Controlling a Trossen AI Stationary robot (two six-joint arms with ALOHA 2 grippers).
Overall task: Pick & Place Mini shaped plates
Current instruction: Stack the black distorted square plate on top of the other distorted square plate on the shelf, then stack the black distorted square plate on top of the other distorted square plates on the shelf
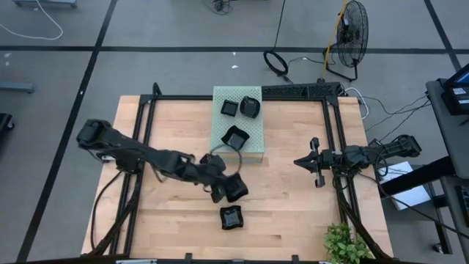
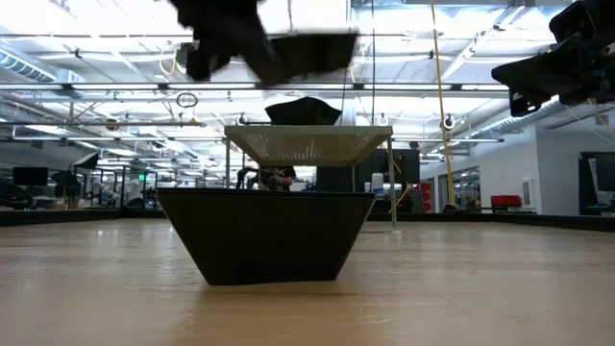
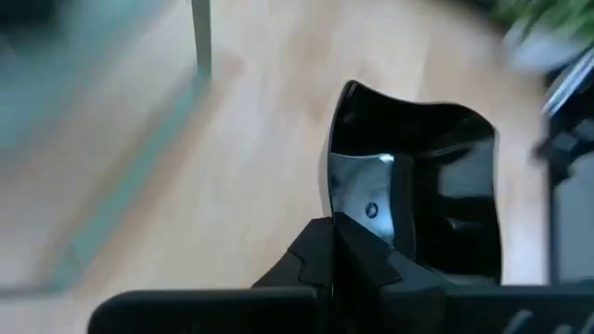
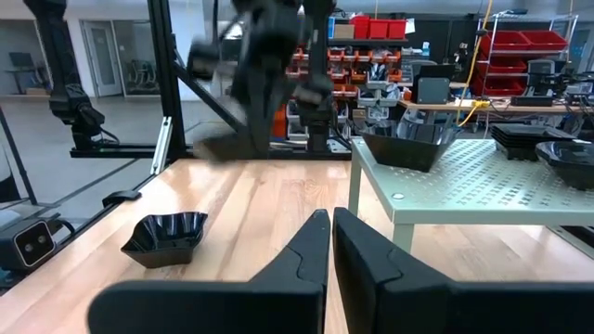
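Observation:
My left gripper (image 1: pixel 224 189) is out over the middle of the table, shut on a glossy black mini plate (image 1: pixel 237 190), just near of the pale green perforated box (image 1: pixel 249 147). In the low view this plate (image 2: pixel 309 53) hangs high above the wood. A scalloped black plate (image 1: pixel 231 217) sits flat on the table, nearer the front edge. Three more black plates (image 1: pixel 235 136) rest on the box top. My right gripper (image 1: pixel 298 161) waits shut above the table's right side, pointing left. My left gripper (image 3: pixel 334 227) pinches the black plate by its rim (image 3: pixel 331 181), one finger inside the dish and one outside. The fingers reach it from the table's left. The plate is lifted clear of the table, and its hollow (image 3: pixel 436 186) faces up.
The green box stands on thin legs (image 4: pixel 406 237) at the table's far middle. A black frame (image 1: pixel 333 147) runs along the left, far and right table edges. A potted plant (image 1: pixel 344 246) sits at the near right corner. Bare wood lies between the box and my right gripper.

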